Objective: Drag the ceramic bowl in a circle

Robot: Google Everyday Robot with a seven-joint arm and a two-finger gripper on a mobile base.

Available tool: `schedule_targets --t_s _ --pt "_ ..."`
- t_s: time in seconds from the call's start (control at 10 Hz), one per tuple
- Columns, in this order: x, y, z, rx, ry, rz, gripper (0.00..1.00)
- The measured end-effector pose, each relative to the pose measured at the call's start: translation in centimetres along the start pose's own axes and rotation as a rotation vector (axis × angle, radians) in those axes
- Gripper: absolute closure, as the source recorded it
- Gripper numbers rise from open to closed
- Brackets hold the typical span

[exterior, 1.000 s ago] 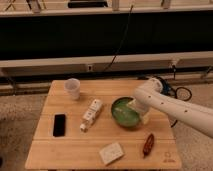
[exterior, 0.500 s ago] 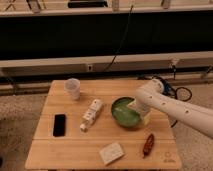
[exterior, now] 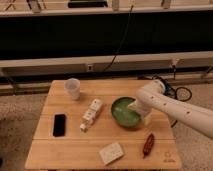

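Note:
The ceramic bowl (exterior: 123, 113) is a shallow glossy green dish with a darker rim, sitting right of centre on the wooden table (exterior: 47, 155). My white arm reaches in from the right. The gripper (exterior: 141, 111) hangs at the bowl's right rim, pointing down, open. Its lower part covers that side of the rim. I cannot tell whether it touches the bowl.
A white cup (exterior: 73, 88) stands at the table's back left. A white boxy bottle (exterior: 90, 114) lies just left of the bowl, with a black phone (exterior: 59, 124) further left. A white packet (exterior: 111, 152) and a reddish-brown item (exterior: 148, 144) lie near the front edge.
The arm has sunk slightly toward the bowl's right rim. The bowl and the other objects have not moved.

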Motion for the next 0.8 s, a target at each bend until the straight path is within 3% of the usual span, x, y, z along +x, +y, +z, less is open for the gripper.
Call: schedule_targets --t_s 0.8 --pt "-0.02 -0.15 0.20 0.000 -0.010 -0.017 0.20"
